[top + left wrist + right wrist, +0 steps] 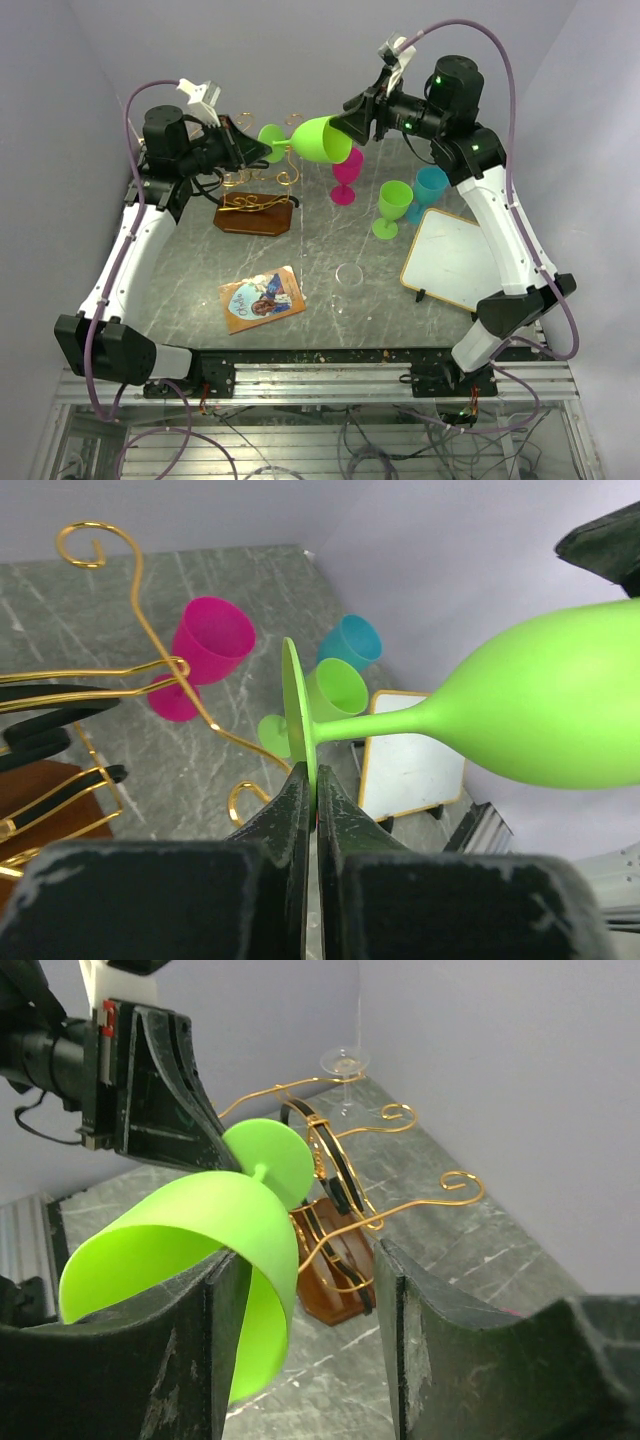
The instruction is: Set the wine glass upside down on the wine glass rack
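Wine glass [322, 140]: lime green, lying on its side in the air between the two arms, above and just to the right of the rack's top; foot toward the left arm, mouth toward the right arm.
Left end effector [262, 147]: clamped tight on the rim of the glass's round foot.
Right end effector [352, 120]: parted at the bowl's mouth, one finger against the bowl, the other standing clear of it.
Wine glass rack [252, 218]: gold scrolled wire on a dark wooden base, upright on the worktop [330, 310].
Other goblets: pink goblet [346, 172], green goblet [392, 205] and teal goblet [430, 188], upright right of the rack.
Whiteboard [455, 258]: gold-framed, propped up near the right arm.
Card [262, 298]: orange-edged picture; its lettering is too small to read.
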Controlling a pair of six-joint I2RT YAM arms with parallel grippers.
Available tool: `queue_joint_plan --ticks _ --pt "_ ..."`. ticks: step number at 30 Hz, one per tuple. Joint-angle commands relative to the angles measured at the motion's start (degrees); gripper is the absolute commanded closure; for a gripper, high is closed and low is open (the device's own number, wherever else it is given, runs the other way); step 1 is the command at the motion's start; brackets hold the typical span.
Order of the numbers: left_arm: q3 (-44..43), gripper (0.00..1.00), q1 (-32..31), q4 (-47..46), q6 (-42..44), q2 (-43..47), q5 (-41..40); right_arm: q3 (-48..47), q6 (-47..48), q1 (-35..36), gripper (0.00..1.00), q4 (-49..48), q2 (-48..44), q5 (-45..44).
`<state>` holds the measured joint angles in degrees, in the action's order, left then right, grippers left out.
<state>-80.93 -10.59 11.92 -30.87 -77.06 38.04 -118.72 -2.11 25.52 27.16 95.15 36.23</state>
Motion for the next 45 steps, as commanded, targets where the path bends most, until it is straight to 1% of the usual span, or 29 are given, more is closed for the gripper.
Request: queue_joint_plan --ticks 1,8,12,15,18,24,27,30,32,34,40,45 --pt "-1.68 0.93 3.29 1.28 1.73 1.74 -0.53 0.71 3.96 -0.03 0.47 1.22 -3.09 -2.11" --pt "-2.63 0.93 9.25 2.39 1.35 3.36 -0.33 2.05 8.92 -0.20 0.43 4.29 -5.74 -2.23" --pt "-5.15 0.93 11.91 6.10 5.90 4.44 -3.43 2.84 11.59 -0.40 0.43 6.04 -7.34 -2.66" --pt "-8.16 0.93 12.91 11.52 12.93 5.29 -7.76 4.72 13.17 -1.28 0.42 6.76 -8.83 -3.04" --pt "-12.04 0.93 13.98 16.36 21.78 6.20 -10.17 8.83 13.27 -3.23 0.41 6.39 -10.68 -1.14" --pt "-21.07 0.93 14.88 29.57 43.69 7.42 -18.61 14.34 14.96 -4.83 0.40 6.32 -13.24 0.90" --pt "-23.97 0.93 14.92 34.77 50.73 7.81 -19.70 15.59 15.47 -5.39 0.36 6.25 -13.79 1.27" --pt "-26.16 0.93 14.88 40.29 56.74 7.97 -17.56 16.51 15.55 -5.64 0.30 6.19 -14.28 1.37" --pt "-27.70 0.93 14.83 44.37 60.72 8.06 -16.29 17.30 15.79 -5.78 0.28 6.07 -14.74 1.34" --pt "-29.52 0.93 14.85 48.14 64.14 7.98 -16.37 17.69 16.03 -5.97 0.25 6.15 -15.09 1.08" --pt "-33.99 0.93 14.89 56.52 74.35 7.41 -24.78 18.06 15.70 -6.91 0.21 5.91 -15.50 1.75" --pt "-31.71 0.93 14.89 58.75 79.71 8.24 -33.68 18.46 15.69 -7.53 0.20 5.66 -15.11 2.90"
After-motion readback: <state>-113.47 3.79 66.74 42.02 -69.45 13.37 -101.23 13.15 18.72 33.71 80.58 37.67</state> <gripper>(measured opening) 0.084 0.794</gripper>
